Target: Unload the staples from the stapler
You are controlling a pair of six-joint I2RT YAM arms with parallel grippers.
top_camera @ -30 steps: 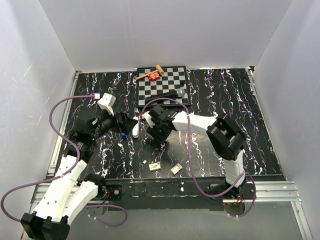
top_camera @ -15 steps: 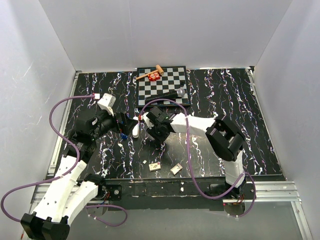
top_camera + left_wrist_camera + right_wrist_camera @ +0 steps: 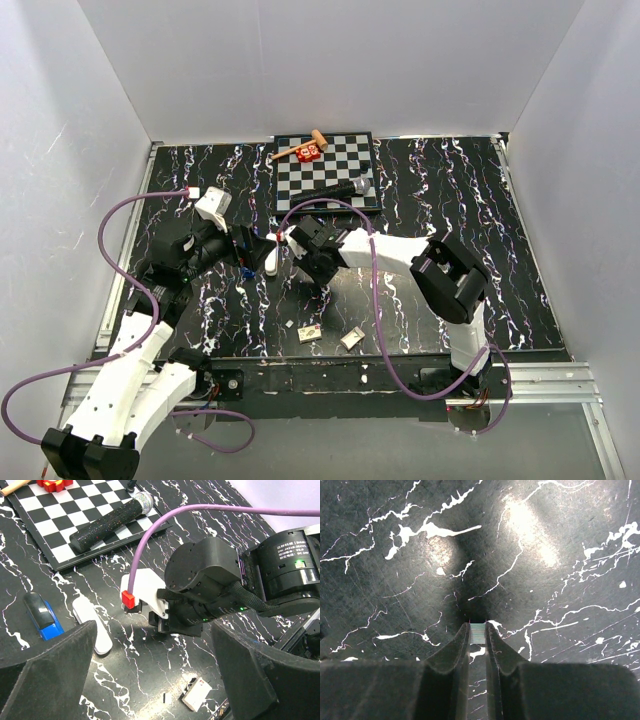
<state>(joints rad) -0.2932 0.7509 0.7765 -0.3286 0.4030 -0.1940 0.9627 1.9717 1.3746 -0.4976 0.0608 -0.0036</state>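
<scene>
While the small bright-blue, black-ended stapler (image 3: 42, 617) is lying off the near-left corner of the black-and-white chequered board (image 3: 325, 168) and the left gripper (image 3: 150, 670) is gaping wide, the right gripper (image 3: 478, 635) is pinching a tiny pale ribbed strip (image 3: 477, 629), probably staples, by its fingertips' very edge, risking it slipping out.

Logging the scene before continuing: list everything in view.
table: one, black marbled
checkerboard: one, black-and-white, far middle
microphone: one, black, checkerboard's near edge
hammer: one, wooden, checkerboard's far-left corner
red piece: one, beside hammer
stapler: one, blue, centre-left
white bar: one, right of stapler
small boxes: two, pale, near front edge
staple strip: one, silvery, between right gripper fingertips
left gripper: one, black, open, near stapler
right gripper: one, black, shut on staple strip
</scene>
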